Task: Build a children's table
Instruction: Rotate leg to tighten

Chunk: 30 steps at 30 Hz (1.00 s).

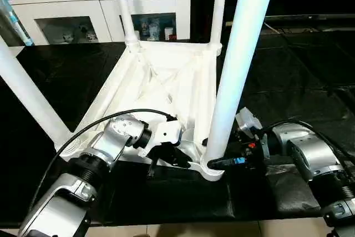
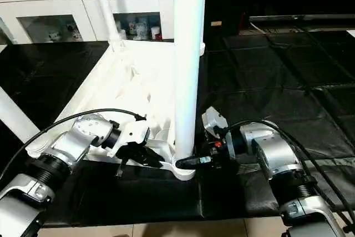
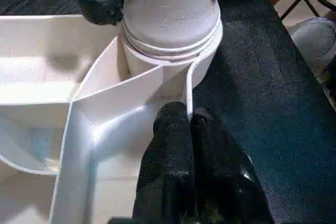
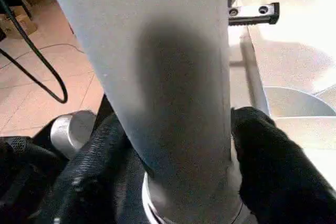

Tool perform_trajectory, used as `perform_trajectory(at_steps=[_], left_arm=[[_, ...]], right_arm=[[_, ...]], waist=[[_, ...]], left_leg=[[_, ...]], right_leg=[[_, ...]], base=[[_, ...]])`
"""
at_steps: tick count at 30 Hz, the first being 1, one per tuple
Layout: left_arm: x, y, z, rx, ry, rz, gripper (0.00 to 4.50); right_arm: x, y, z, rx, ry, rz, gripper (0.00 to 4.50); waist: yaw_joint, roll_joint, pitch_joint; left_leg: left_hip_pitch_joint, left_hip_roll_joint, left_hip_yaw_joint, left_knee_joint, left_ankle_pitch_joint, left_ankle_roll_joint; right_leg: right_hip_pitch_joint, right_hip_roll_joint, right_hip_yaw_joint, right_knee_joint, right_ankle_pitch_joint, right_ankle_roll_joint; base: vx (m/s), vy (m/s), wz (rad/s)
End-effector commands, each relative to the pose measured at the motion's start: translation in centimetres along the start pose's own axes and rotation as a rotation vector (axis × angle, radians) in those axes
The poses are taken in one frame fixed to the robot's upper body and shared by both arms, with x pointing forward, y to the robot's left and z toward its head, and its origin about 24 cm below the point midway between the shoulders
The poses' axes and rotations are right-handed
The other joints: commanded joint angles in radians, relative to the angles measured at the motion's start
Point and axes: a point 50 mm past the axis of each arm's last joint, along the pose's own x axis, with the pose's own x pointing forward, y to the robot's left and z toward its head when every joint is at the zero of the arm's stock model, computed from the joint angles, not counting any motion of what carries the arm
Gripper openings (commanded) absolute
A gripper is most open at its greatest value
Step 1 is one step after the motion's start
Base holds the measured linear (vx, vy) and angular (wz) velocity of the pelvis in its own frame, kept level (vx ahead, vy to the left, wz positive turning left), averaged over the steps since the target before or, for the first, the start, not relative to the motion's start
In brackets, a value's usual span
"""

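Your children's table (image 1: pixel 166 81) lies upside down at the scene's centre on the black counter (image 1: pixel 288 70), legs up, your left pincer (image 3: pixel 189 124) pinched together on its rim wall, your right pincer (image 4: pixel 178 145) clamped around the five o'clock leg (image 1: pixel 236 70) just above its corner socket (image 1: pixel 213 170), white cabinet (image 1: pixel 100 4) at eleven o'clock.

Four upright legs are fencing the upturned top (image 1: pixel 166 81) at its corners, leaving open lanes between them over the ribs. The near leg (image 1: pixel 236 70) is blocking the right gripper (image 1: pixel 222 163), whose jaws are flanking its base. Black matting (image 1: pixel 288 76) to the right is lying open.
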Motion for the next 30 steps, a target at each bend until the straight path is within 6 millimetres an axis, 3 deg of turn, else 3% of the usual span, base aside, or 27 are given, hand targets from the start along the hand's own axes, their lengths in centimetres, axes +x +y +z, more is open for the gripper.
perform_trajectory(at_steps=[1, 9, 12, 14, 16, 17, 18, 19, 20, 22, 23, 24, 27, 30], left_arm=[[0.3, -0.3, 0.5, 0.033, 0.004, -0.05, 0.0], [0.3, -0.2, 0.4, 0.008, 0.001, -0.02, 0.0], [0.2, 0.5, 0.4, -0.052, -0.029, 0.071, 0.0], [0.1, 0.9, 0.5, -0.072, -0.044, 0.109, 0.0], [0.0, 1.9, 0.8, -0.125, -0.066, 0.219, 0.0], [0.0, 2.2, 0.9, -0.14, -0.071, 0.253, 0.0], [0.1, 2.4, 1.0, -0.163, -0.076, 0.285, 0.0], [0.2, 2.7, 1.1, -0.191, -0.085, 0.316, 0.0], [0.3, 2.9, 1.2, -0.209, -0.09, 0.335, 0.0], [0.8, 3.9, 1.8, -0.274, -0.118, 0.44, 0.0], [0.8, 4.0, 1.8, -0.276, -0.118, 0.442, 0.0], [1.1, 4.5, 2.2, -0.306, -0.136, 0.491, 0.0], [1.6, 5.1, 2.9, -0.342, -0.159, 0.566, 0.0], [2.5, 5.5, 3.9, -0.36, -0.178, 0.602, 0.0]], right_arm=[[0.1, -0.1, 0.6, -0.017, 0.0, 0.032, 2.73], [0.4, 0.0, 0.5, 0.002, -0.019, 0.043, 2.18], [0.9, 0.0, 0.3, 0.031, -0.063, -0.003, 2.14], [1.2, -0.1, 0.2, 0.047, -0.072, -0.045, 2.13], [2.4, -0.8, 0.2, 0.069, -0.097, -0.202, 2.11], [2.9, -1.1, 0.2, 0.08, -0.108, -0.267, 2.11], [3.3, -1.3, 0.2, 0.092, -0.119, -0.314, 2.1], [3.8, -1.5, 0.3, 0.099, -0.122, -0.358, 2.09], [4.1, -1.6, 0.3, 0.101, -0.122, -0.38, 2.09], [5.9, -2.4, 0.7, 0.162, -0.128, -0.519, 2.07], [6.0, -2.4, 0.7, 0.164, -0.128, -0.522, 2.07], [6.7, -2.8, 1.0, 0.19, -0.131, -0.581, 2.04], [7.8, -3.4, 1.5, 0.216, -0.132, -0.674, 2.04], [8.6, -4.0, 2.0, 0.228, -0.13, -0.79, 2.02]], waist=[[-0.003, -0.029, -0.074], [-0.004, -0.032, -0.072], [-0.004, -0.034, -0.07], [-0.006, -0.034, -0.066], [-0.012, -0.039, -0.062], [-0.017, -0.035, -0.059], [-0.027, -0.038, -0.059], [-0.029, -0.038, -0.058], [-0.042, -0.039, -0.057], [-0.062, -0.03, -0.057], [-0.069, -0.034, -0.056], [-0.073, -0.036, -0.059], [-0.079, -0.027, -0.062], [-0.083, -0.027, -0.065]], left_leg=[[-0.004, 0.019, 0.007, -0.059, -0.083, 0.114], [-0.004, 0.019, 0.008, -0.059, -0.09, 0.111], [-0.005, 0.018, 0.008, -0.059, -0.094, 0.106], [-0.005, 0.017, 0.009, -0.061, -0.113, 0.094], [-0.003, 0.013, 0.009, -0.063, -0.133, 0.072], [-0.001, 0.01, 0.007, -0.066, -0.153, 0.053], [-0.006, 0.007, 0.002, -0.069, -0.167, 0.034], [-0.006, 0.005, 0.001, -0.07, -0.172, 0.031], [-0.003, 0.004, 0.002, -0.07, -0.184, 0.026], [-0.003, 0.001, -0.001, -0.069, -0.199, 0.026], [-0.007, 0.0, -0.001, -0.069, -0.2, 0.027], [-0.007, -0.001, -0.002, -0.068, -0.196, 0.03], [-0.007, -0.002, 0.0, -0.065, -0.169, 0.041], [-0.009, 0.0, 0.0, -0.065, -0.139, 0.045]], right_leg=[[0.062, -0.048, 0.042, -0.053, -0.22, -0.22], [0.061, -0.047, 0.042, -0.054, -0.235, -0.218], [0.06, -0.047, 0.042, -0.056, -0.251, -0.214], [0.059, -0.047, 0.043, -0.061, -0.298, -0.2], [0.056, -0.045, 0.043, -0.068, -0.363, -0.171], [0.054, -0.046, 0.04, -0.075, -0.42, -0.151], [0.061, -0.047, 0.036, -0.077, -0.468, -0.124], [0.062, -0.046, 0.034, -0.081, -0.482, -0.113], [0.056, -0.044, 0.034, -0.085, -0.492, -0.105], [0.053, -0.043, 0.033, -0.088, -0.49, -0.112], [0.055, -0.041, 0.032, -0.089, -0.486, -0.112], [0.057, -0.041, 0.032, -0.088, -0.474, -0.114], [0.057, -0.04, 0.035, -0.082, -0.408, -0.142], [0.06, -0.04, 0.036, -0.074, -0.327, -0.172]], base=[[0.0, 0.0, 0.0], [0.0, 0.0, 0.0], [0.0, 0.0, 0.0], [0.0, 0.0, 0.0], [0.0, 0.0, 0.0], [0.0, 0.0, 0.0], [0.0, 0.0, 0.0], [0.0, 0.0, 0.0], [0.0, 0.0, 0.0], [0.0, 0.0, 0.0], [0.0, 0.0, 0.0], [0.0, 0.0, 0.0], [0.0, 0.0, 0.0], [0.0, 0.0, 0.0]])
